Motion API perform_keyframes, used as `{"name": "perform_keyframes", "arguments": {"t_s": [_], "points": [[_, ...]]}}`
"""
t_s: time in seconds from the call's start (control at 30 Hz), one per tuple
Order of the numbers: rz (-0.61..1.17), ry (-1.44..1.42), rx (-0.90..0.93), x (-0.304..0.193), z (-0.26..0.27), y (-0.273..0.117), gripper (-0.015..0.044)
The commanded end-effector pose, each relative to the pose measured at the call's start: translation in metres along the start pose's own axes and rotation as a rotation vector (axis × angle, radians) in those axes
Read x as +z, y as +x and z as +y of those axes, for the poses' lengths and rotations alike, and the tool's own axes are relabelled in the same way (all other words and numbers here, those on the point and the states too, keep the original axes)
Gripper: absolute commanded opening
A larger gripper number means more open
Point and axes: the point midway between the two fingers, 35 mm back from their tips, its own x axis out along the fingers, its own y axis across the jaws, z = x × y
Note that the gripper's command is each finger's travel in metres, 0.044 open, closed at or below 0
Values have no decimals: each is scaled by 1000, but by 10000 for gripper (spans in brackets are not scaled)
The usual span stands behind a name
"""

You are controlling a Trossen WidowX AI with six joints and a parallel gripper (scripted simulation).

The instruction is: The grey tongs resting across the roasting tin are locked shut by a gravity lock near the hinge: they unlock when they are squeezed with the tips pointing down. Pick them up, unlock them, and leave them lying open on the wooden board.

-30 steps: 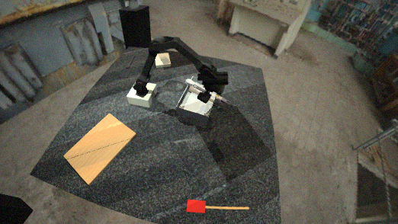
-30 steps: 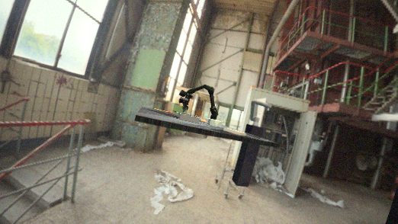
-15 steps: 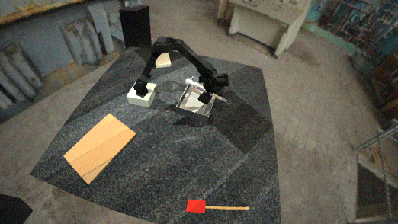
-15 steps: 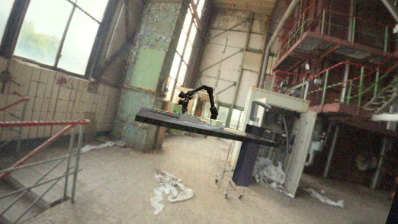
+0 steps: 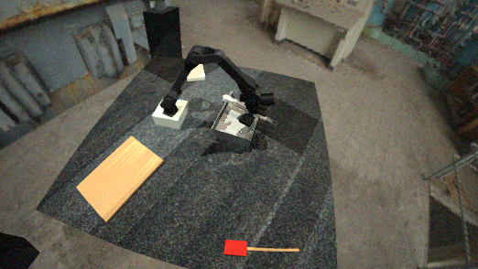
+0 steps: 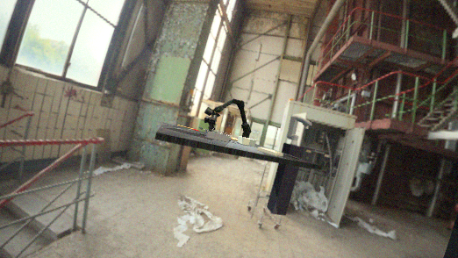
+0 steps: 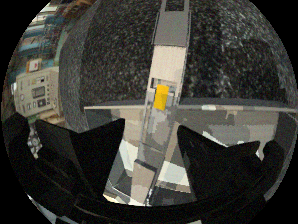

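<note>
The grey tongs (image 5: 267, 120) (image 7: 167, 62) lie across the roasting tin (image 5: 219, 117) (image 7: 225, 118), with one end past its rim. An orange-yellow piece (image 7: 161, 97) shows on the tongs in the wrist view. My gripper (image 5: 248, 120) (image 7: 152, 125) is open and points down over the tin. In the wrist view its two black fingers stand on either side of the tongs, with gaps visible on both sides. The wooden board (image 5: 120, 176) lies at the lower left in the top view with nothing on it. The arm hides part of the tongs there.
The arm's pale base block (image 5: 168, 122) stands between the tin and the board's far end. A small pale block (image 5: 197, 73) lies behind the arm. A red-headed tool with a thin wooden handle (image 5: 235, 247) lies near the table's front edge.
</note>
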Motion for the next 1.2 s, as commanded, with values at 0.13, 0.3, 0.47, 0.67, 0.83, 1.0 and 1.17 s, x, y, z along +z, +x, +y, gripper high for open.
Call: {"name": "perform_keyframes", "arguments": {"t_s": [0.13,0.3,0.47,0.67,0.83,1.0,1.17], "points": [[-3,1,-2,-1,0,13,260],[-3,2,-2,-1,0,20,260],[1,0,1,-2,0,17,155],[1,0,1,-2,0,17,56],[1,0,1,-2,0,17,3],[1,0,1,-1,1,15,-128],[-2,1,-1,0,26,-26,-150]]}}
